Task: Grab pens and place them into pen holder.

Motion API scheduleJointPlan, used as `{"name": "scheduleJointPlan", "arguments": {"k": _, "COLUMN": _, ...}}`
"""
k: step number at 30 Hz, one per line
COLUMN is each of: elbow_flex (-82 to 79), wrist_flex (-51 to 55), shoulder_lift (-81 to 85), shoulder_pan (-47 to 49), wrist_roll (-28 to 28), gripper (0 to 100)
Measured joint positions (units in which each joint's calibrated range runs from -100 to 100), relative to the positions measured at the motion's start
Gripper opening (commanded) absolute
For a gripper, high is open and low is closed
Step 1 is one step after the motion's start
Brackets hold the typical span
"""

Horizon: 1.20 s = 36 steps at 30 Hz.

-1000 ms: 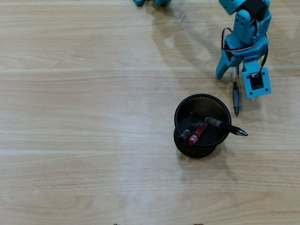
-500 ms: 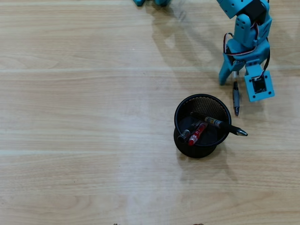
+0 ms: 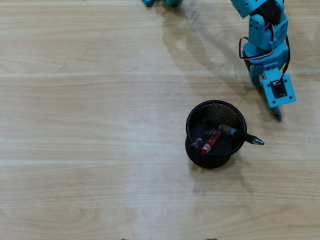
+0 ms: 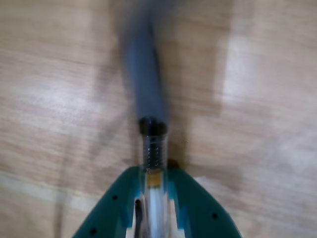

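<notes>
Here our gripper [image 4: 152, 186] points down, fingers [image 4: 111, 210] clamped on the grey-sleeved pen [image 4: 146, 89], beside the pen holder [image 3: 216, 134].

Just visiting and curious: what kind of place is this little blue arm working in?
Probably a desk or hobby workbench rather than a factory. A pale wood-grain tabletop carries only a black mesh pen holder with pens inside, and the small blue gripper grips one clear pen with a grey sleeve.

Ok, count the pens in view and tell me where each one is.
4. Three stand in the pen holder: a red one, a dark one beside it, and a black-ended one leaning over the rim. The end effector grips the grey-sleeved pen.
</notes>
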State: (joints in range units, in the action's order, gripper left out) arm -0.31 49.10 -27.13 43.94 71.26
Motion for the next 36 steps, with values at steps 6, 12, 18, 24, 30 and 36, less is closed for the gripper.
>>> {"name": "scheduleJointPlan", "arguments": {"k": 6, "elbow_flex": -0.1, "wrist_flex": 0.0, "shoulder_lift": 0.0, "shoulder_pan": 0.1, "wrist_roll": 0.0, "gripper": 2}}
{"name": "scheduleJointPlan", "arguments": {"k": 12, "elbow_flex": -0.5, "wrist_flex": 0.9, "shoulder_lift": 3.3, "shoulder_pan": 0.0, "wrist_roll": -2.1, "gripper": 2}}
{"name": "scheduleJointPlan", "arguments": {"k": 18, "elbow_flex": 3.7, "wrist_flex": 0.9, "shoulder_lift": 13.2, "shoulder_pan": -5.3, "wrist_roll": -10.0, "gripper": 2}}
{"name": "scheduleJointPlan", "arguments": {"k": 24, "elbow_flex": 13.7, "wrist_flex": 0.9, "shoulder_lift": 20.7, "shoulder_pan": -13.9, "wrist_roll": -16.9, "gripper": 2}}
{"name": "scheduleJointPlan", "arguments": {"k": 30, "elbow_flex": 20.2, "wrist_flex": 0.9, "shoulder_lift": 22.1, "shoulder_pan": -23.5, "wrist_roll": -18.7, "gripper": 2}}
{"name": "scheduleJointPlan", "arguments": {"k": 36, "elbow_flex": 20.3, "wrist_flex": -5.4, "shoulder_lift": 22.1, "shoulder_pan": -28.3, "wrist_roll": -18.4, "gripper": 2}}
